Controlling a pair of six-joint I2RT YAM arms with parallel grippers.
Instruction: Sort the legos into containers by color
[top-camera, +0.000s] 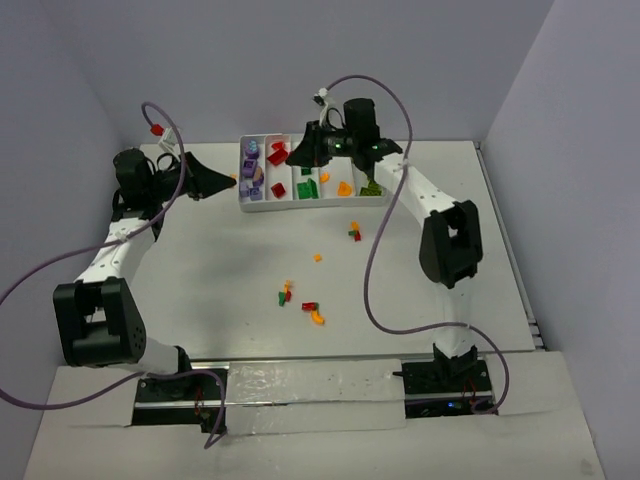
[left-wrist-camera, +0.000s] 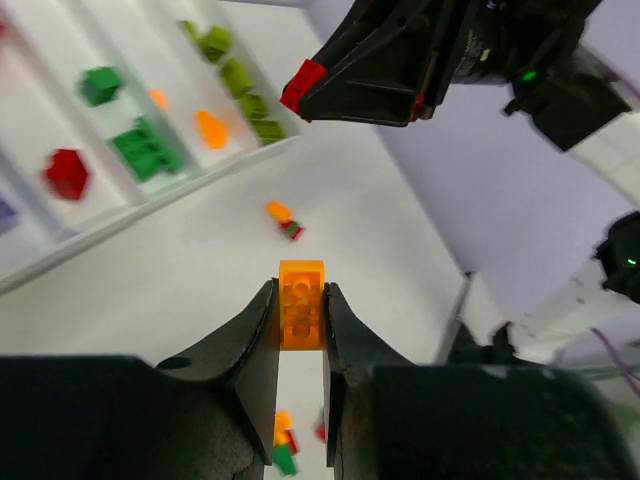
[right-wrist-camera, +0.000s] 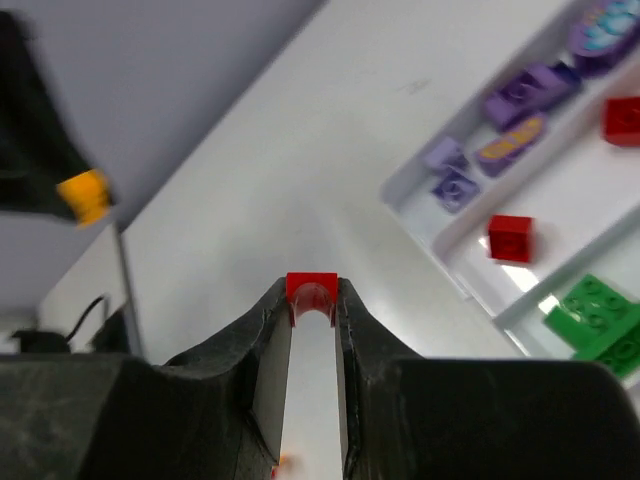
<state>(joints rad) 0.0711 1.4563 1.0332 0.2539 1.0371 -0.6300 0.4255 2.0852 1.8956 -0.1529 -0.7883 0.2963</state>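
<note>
L fingers (left-wrist-camera: 255, 345) pinching orange brick (left-wrist-camera: 301, 305) just beside white tray (top-camera: 270, 207), R fingers (right-wrist-camera: 262, 345) pinching red brick (right-wrist-camera: 312, 287) over its far side; approx. half the legos sorted by colour, several loose legos (top-camera: 318, 318) left mid-bench (top-camera: 200, 270).

Right arm (top-camera: 415, 185) reaches in from the right, high over the tray (top-camera: 310, 207), covering its right-hand compartments. The right gripper (top-camera: 273, 156), clamped on a red brick (right-wrist-camera: 312, 290), hangs above the left-hand ones. The left gripper (top-camera: 233, 180), clamped on an orange brick (left-wrist-camera: 301, 305), sits just off the tray's left end, near the right gripper; the gap between them is narrow. Back wall (top-camera: 300, 60) stands close behind the tray. The table (top-camera: 200, 280) in front lies open, apart from loose bricks (top-camera: 286, 296) mid-table and a purple cable (top-camera: 366, 285) looping over its right side.
</note>
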